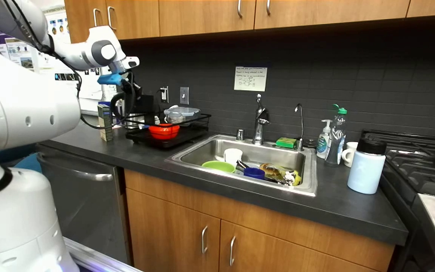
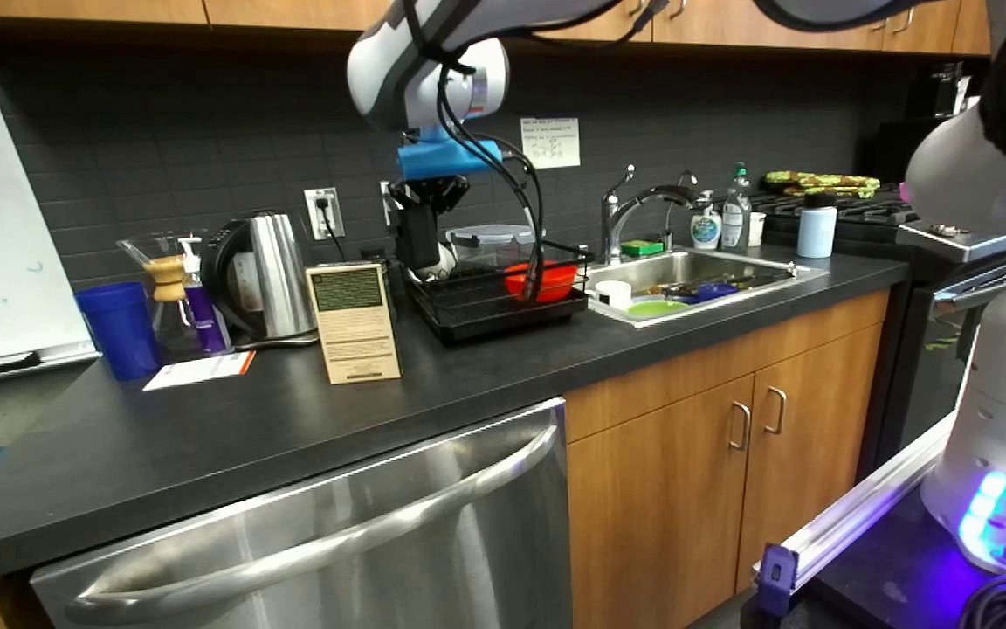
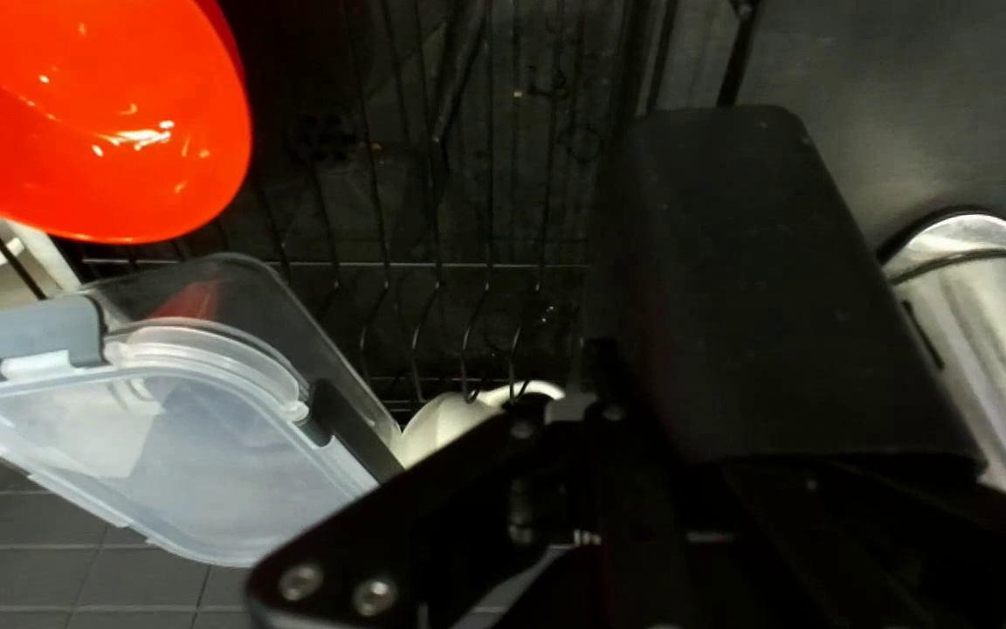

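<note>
My gripper (image 3: 586,393) is dark and hard to make out, with its fingers close together at the near side of a black box-shaped object (image 3: 756,279). It appears shut on this box. In both exterior views the box (image 1: 145,104) (image 2: 416,234) hangs below the gripper (image 2: 433,194), above the left end of the black dish rack (image 2: 494,328). I cannot tell whether it touches the rack. A red-orange bowl (image 3: 93,122) and a clear lidded container (image 3: 180,445) sit in the rack. A white cup-like item (image 3: 446,424) lies partly hidden behind the fingers.
A steel kettle (image 2: 280,275), carton (image 2: 354,323), blue cup (image 2: 121,328) and purple pump bottle (image 2: 204,306) stand beside the rack. The sink (image 1: 308,181) holds dishes. A faucet (image 1: 259,121), bottles (image 1: 336,138) and a light-blue jar (image 1: 366,170) stand around it. Cabinets (image 1: 206,15) hang above.
</note>
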Robot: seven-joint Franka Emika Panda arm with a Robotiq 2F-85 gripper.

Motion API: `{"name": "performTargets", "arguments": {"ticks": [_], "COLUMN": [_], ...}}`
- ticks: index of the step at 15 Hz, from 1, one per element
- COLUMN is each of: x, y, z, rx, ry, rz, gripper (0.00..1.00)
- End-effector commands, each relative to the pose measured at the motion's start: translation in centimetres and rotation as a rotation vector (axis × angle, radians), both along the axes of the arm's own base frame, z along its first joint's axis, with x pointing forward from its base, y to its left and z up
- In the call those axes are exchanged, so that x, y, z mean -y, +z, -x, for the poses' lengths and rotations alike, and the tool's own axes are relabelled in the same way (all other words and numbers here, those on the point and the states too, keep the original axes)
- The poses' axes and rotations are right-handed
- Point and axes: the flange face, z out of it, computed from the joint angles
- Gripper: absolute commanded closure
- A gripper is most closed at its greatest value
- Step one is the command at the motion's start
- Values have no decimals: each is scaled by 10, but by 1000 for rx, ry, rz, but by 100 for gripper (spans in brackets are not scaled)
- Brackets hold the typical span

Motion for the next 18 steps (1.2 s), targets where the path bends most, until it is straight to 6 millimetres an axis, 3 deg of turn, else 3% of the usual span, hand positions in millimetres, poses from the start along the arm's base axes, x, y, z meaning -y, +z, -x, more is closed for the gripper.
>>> {"name": "performTargets", "arguments": {"ticks": [1,10,18], "x": [13,18,17], "y": [-9,-22,-15], "z": [21,55,62], "rx": [55,165,163], "ry": [89,159,151], "rz": [59,130,78], "gripper": [99,99,99]}}
